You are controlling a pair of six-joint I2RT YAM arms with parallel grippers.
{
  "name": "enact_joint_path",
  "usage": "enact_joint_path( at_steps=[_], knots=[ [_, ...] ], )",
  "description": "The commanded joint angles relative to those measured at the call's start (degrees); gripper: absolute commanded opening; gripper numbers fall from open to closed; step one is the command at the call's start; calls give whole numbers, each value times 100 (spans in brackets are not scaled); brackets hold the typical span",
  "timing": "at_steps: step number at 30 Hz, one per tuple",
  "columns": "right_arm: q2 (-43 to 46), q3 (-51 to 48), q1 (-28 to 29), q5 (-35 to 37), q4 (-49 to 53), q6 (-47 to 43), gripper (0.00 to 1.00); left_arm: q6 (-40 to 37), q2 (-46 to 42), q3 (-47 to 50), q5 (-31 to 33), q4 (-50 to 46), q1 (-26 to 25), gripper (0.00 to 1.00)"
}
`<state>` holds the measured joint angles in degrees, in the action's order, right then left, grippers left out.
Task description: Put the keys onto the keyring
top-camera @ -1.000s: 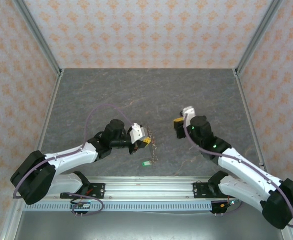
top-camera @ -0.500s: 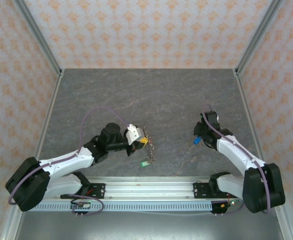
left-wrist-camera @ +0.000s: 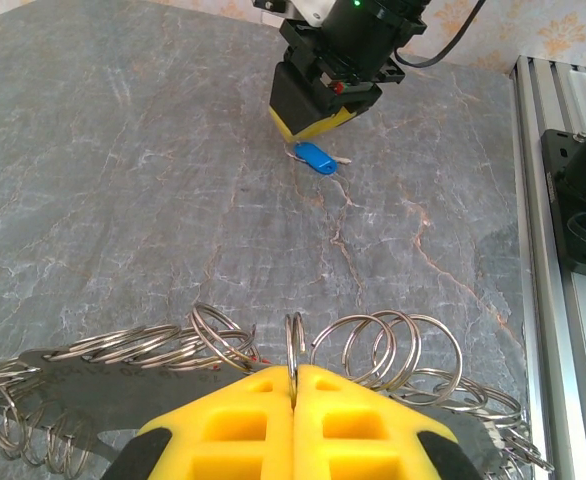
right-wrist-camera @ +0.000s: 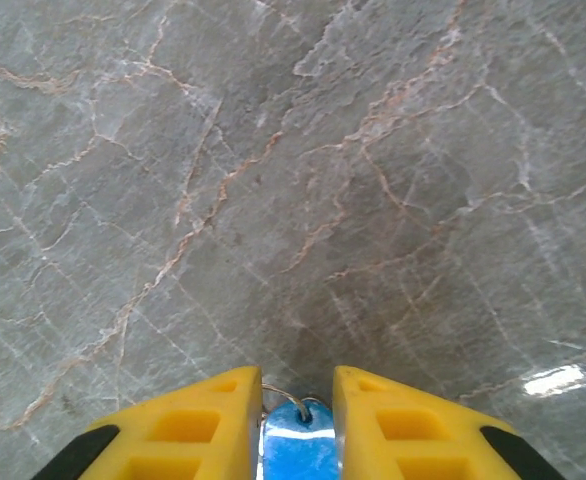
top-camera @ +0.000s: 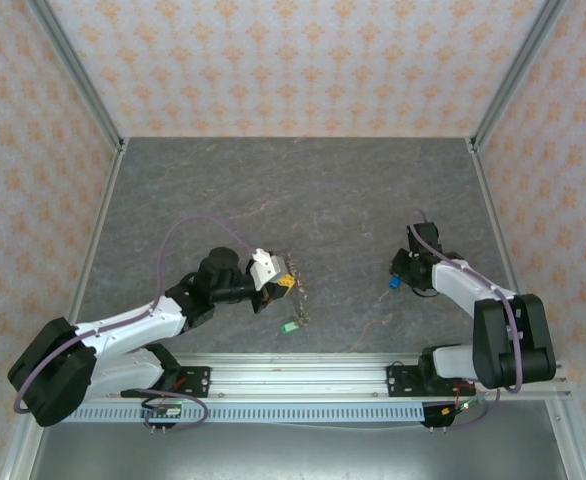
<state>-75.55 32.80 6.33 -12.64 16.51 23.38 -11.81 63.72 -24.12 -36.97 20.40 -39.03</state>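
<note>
Keyring [left-wrist-camera: 383, 345] was clamped in left gripper [left-wrist-camera: 293, 385]. Right gripper [right-wrist-camera: 298, 400] stood parted astride blue-tagged key [right-wrist-camera: 298, 440] near table's [top-camera: 273, 180] right edge, seemingly not gripping it.

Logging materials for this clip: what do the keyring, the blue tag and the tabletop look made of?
Keyring: bright metal wire, shiny glints on its loops. Blue tag: likely plastic, smooth and glossy. Tabletop: grey veined stone look, faint sheen; possibly a printed surface.
</note>
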Motion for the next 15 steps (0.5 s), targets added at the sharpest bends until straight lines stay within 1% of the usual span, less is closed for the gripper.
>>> enact_joint_path(
  at_steps=[1,8,10,11,13,15],
  knots=[
    [-83,-44,-18,-151,-86,11,26,74,-115,29,32,244,-43,0],
    [-8,-97,-17,-337,-12,4,26,78,-62,-27,-26,232,-42,0],
    [-24,-107,-18,-379,27,-2,20,91,-28,-51,-34,234,-42,0],
    [-34,-103,-18,-371,71,5,18,100,-10,-58,-38,227,-44,0],
    [-39,-55,-22,-266,242,24,17,118,13,-70,-56,227,-42,0],
    [-24,-47,-18,-277,319,14,15,135,15,-67,-69,240,-44,0]
  ],
)
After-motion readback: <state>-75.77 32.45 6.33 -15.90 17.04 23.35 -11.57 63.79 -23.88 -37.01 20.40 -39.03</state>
